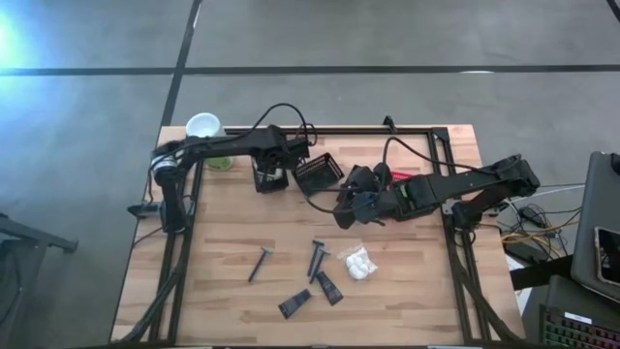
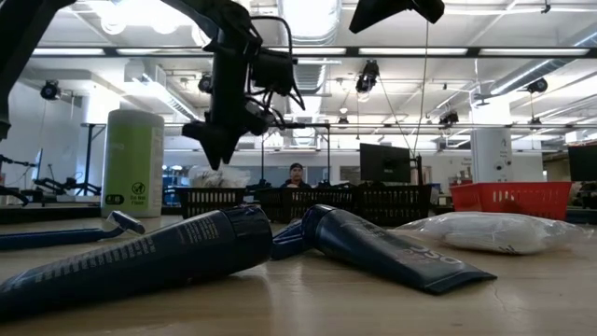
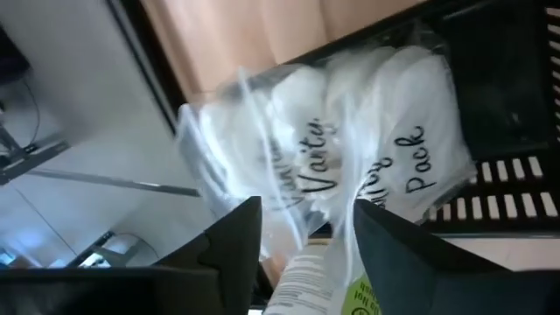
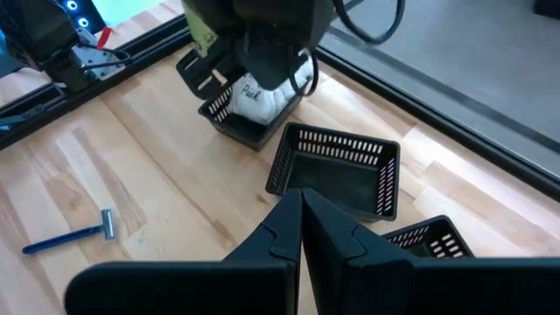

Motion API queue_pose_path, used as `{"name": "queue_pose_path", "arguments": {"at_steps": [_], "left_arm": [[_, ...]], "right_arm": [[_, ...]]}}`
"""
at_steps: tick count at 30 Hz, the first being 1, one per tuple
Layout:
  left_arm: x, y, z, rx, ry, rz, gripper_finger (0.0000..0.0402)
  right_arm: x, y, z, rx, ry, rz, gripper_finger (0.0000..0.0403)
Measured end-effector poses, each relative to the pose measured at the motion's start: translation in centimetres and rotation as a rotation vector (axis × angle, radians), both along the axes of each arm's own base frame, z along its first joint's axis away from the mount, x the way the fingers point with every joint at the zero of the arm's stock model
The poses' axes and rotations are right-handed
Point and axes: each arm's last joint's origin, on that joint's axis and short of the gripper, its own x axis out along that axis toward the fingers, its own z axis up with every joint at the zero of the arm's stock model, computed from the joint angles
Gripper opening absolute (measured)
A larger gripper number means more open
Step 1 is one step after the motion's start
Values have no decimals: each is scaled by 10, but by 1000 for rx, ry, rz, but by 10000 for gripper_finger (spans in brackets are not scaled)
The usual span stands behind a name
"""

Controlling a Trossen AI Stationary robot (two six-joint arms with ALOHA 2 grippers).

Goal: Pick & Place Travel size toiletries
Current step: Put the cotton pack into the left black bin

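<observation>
Left pincer (image 1: 274, 167) of mine hangs over the black basket (image 1: 270, 175) at the far left of the counter (image 1: 223, 262), fingers (image 3: 229, 241) parted partway, and the white crinkly packet (image 3: 350, 144) sits right past their tips, down inside that basket. I can't tell whether the film touches my pads or has slipped clear; I'd call it a release in progress. This packet reads as light, soft and puffy, its clear wrap slick and loose, so a pinch on a fold of film would hold better than a squeeze on the stuffing.

Right pincer (image 1: 356, 206), fingers pressed together and empty, waits mid-counter beside a second black basket (image 4: 337, 171), with a red basket (image 1: 401, 177) just behind it.

Near edge now: another white packet (image 1: 359, 263) to the right, the same squashy sort. Two dark flat tubes (image 1: 327, 287) lie near the front edge; they look soft-walled and smooth, so I'd take one across its narrow width near the middle, where it won't fold. Three razors (image 1: 260, 264) lie about, one left of centre and two together near the centre, thin, stiff and light; the handle is where I'd grip, never the head. A pale green canister (image 1: 205, 129) stands at the far left corner.
</observation>
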Motion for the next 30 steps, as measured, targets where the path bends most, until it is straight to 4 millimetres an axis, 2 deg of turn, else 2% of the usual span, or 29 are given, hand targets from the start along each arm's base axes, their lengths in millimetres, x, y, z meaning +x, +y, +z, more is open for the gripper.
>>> {"name": "queue_pose_path", "arguments": {"at_steps": [7, 14, 16, 20, 25, 30], "left_arm": [[-3, 0, 19, 61, -97, 6, 198], [-13, -4, 58, 139, -319, 67, 198], [-19, -9, 72, 82, -409, 73, 198], [-32, -22, 93, -171, -613, 94, 198], [-49, -37, 115, -428, -793, 130, 197], [-68, -49, 123, -492, -849, 147, 197]], "right_arm": [[0, 0, 0, 0, 1, 0, 8], [0, 0, 0, 2, 0, -2, 8], [0, 0, 0, 2, 0, -2, 8], [-1, 0, -2, 41, -9, -29, 8], [-15, 3, -14, 310, 93, -115, 9], [-39, 22, -40, 505, 254, -278, 9]]}}
